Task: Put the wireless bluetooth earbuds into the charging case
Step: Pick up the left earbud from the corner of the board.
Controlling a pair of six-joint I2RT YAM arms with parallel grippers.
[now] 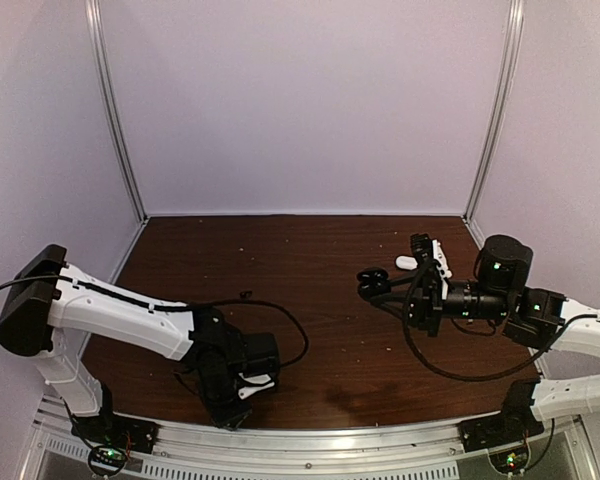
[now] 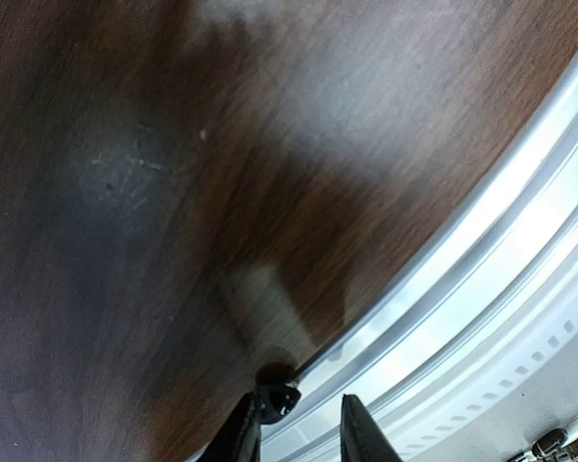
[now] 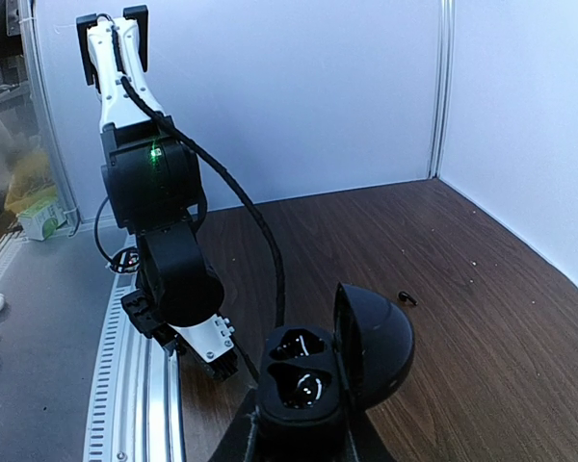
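Right gripper [image 3: 303,435] clamped on black charging case [image 3: 301,377], lid open, over table [image 1: 280,260] right side | left gripper [image 2: 299,425] narrowly parted; we see a small black piece [image 2: 277,397] at one fingertip

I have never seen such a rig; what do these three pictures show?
Two robot arms are bolted at the near edge of a dark brown wooden table. One picture looks down from behind them; the other two come from wrist cameras. The right pincer is shut on an open black oval plastic case with two hollows. The left pincer, fingers apart, hangs near the table's edge with a tiny black piece at one fingertip. Another small black bit lies on the table.
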